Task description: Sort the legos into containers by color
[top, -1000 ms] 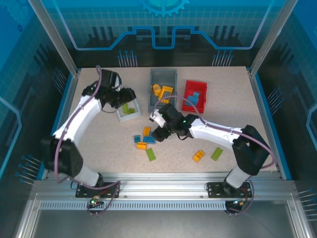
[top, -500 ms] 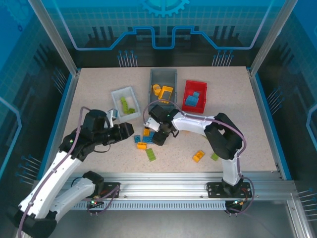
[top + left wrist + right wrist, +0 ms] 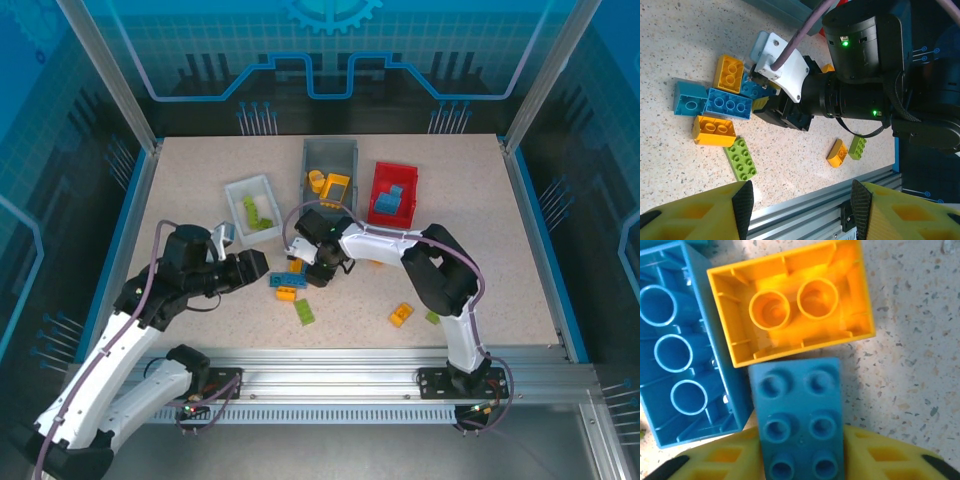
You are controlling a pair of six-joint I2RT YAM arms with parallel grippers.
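Between R gripper [image 3: 801, 456] jaws, clamped, sits blue studded brick [image 3: 799, 415], orange brick [image 3: 792, 305] touching its far end; L gripper [image 3: 800, 200] jaws spread.

The pincer [image 3: 800, 456] grips a studded blue brick [image 3: 799, 415], just beside an upturned orange brick [image 3: 792, 302] and a long upturned blue brick [image 3: 682, 347].

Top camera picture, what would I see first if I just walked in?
The right gripper is down in a heap of bricks in the middle of the table, a blue brick between its fingers. The open left gripper hovers beside. Behind stand a white bin, a grey bin and a red bin.
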